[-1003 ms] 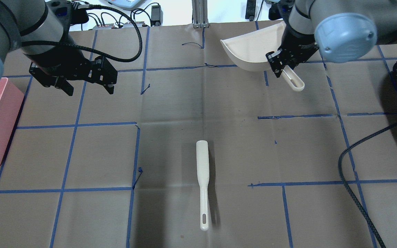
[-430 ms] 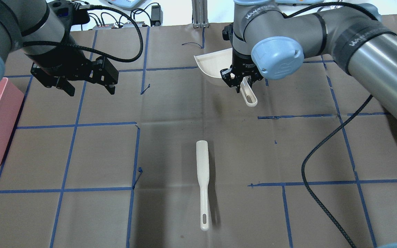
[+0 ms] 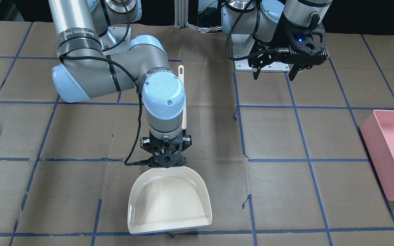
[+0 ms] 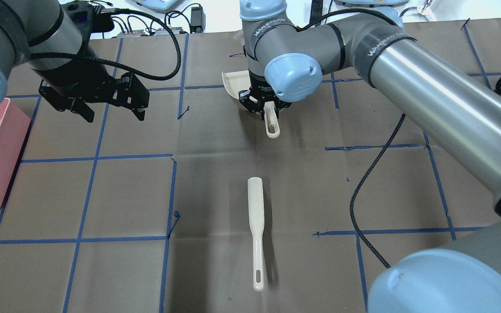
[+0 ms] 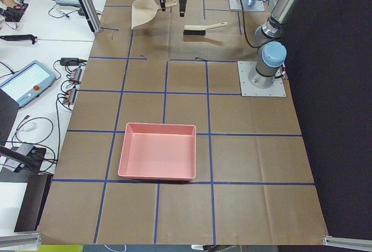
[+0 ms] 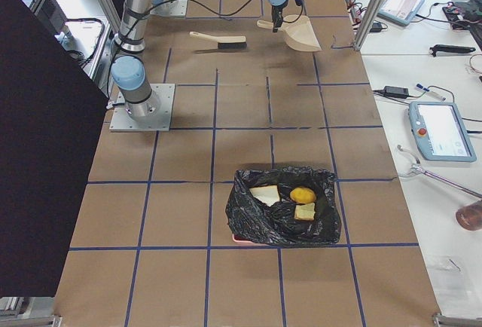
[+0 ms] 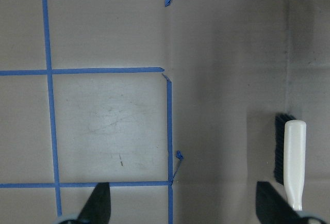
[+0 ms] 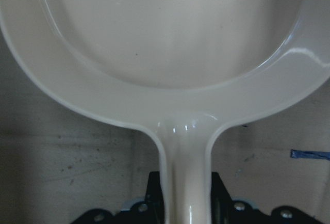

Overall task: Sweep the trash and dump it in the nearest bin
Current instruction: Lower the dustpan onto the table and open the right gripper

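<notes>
Trash [image 6: 305, 211] — two bitten pieces of white sliced bread with tan crust [image 6: 264, 195] and one round olive-yellow fruit [image 6: 303, 194] — lies together inside a bin lined with a crumpled black plastic bag [image 6: 248, 221]. The bin sits at the end of the tabletop on the robot's right, well apart from both end effectors.

The right end effector [image 4: 264, 106] points down over the middle of the brown paper tabletop marked with a blue tape grid [image 4: 102, 195]. Its fingers are pinched on the handle of a cream plastic dustpan [image 3: 169, 201]. The pan stretches out from this end effector on the side away from the robot, open edge outermost. The handle's slotted end pokes out on the robot's side. Whether the pan touches the tabletop cannot be told.

A cream-handled brush with black bristles [image 4: 256, 230] lies flat on the tabletop, on the robot's side of the right end effector and apart from it. Its slotted handle end points toward the robot.

The left end effector [image 4: 113, 114] hangs above the tabletop to the left of the right one — fingers spread wide, gripping nothing. A pink rectangular plastic bin [image 3: 388, 150] stands farther out on its left side, at that end of the tabletop.
</notes>
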Controlling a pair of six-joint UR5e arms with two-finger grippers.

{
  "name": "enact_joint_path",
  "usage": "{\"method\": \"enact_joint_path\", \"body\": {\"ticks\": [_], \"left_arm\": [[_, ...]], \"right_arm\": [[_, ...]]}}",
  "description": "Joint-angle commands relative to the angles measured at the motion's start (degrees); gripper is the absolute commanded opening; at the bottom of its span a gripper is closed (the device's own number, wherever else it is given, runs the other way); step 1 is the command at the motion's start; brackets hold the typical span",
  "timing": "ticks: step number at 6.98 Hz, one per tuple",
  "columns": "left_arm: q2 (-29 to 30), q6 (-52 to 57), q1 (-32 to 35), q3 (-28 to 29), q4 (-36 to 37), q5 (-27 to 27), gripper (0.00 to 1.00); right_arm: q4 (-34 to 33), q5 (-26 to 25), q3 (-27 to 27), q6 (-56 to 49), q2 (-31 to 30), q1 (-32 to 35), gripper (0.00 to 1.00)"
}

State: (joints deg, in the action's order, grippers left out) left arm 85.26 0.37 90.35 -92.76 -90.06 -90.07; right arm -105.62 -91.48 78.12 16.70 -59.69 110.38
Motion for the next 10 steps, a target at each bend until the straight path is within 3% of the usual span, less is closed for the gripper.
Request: {"method": "enact_joint_path", "body": {"ticks": [1,2,4,10], "left_arm": [[-0.09,-0.46,0.00,-0.40,-0.38,0.25,1.00],[-0.18,-0.46,0.00,-0.49,-0.38,0.34,1.00],[-0.27,-0.46,0.00,-0.58,-0.29,0.42,1.00],[-0.18,-0.46,0.00,-1.11,-0.46,0.16,1.00]], "right_arm": [[-2.13,0.07,-0.09,1.94,3.44,1.86,0.12],[-2.66,-0.02,1.84,1.24,2.75,1.60,0.11],[-10.62,-0.11,5.45,0.79,2.21,0.81,0.12],[-10.75,2.62,5.29,1.93,3.35,0.10,0.13]]}}
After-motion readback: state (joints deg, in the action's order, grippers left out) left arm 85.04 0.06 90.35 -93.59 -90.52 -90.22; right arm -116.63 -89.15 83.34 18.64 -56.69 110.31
